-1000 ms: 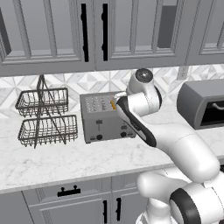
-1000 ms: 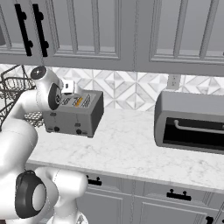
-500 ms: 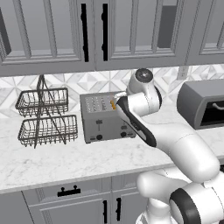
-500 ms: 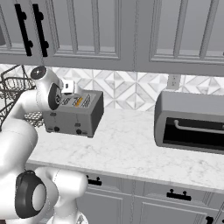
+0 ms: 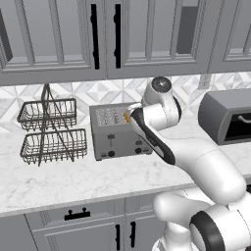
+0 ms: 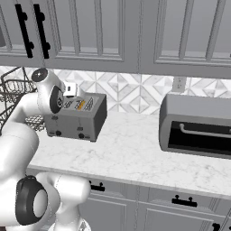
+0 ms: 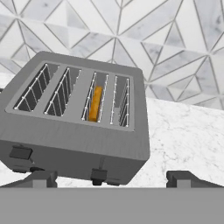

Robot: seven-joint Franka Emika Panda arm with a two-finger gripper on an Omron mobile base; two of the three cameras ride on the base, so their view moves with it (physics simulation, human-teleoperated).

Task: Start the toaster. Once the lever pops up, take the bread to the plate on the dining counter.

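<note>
Even, soft light all round — no single lamp to pick out, nothing dim, nothing blown out. Every edge is crisp, near and far alike, with no blur and no bending at the borders. The arm (image 5: 196,162) shows a mild sheen on its white shell, the brightest thing in the base views. The toaster (image 7: 74,118) drops only a faint, short shadow on the counter (image 7: 188,131) — its front face is darker than its top. The upper cabinets (image 6: 113,31) shade the tiles just beneath them, gently. Slot interiors read clearly, wires and all.
</note>
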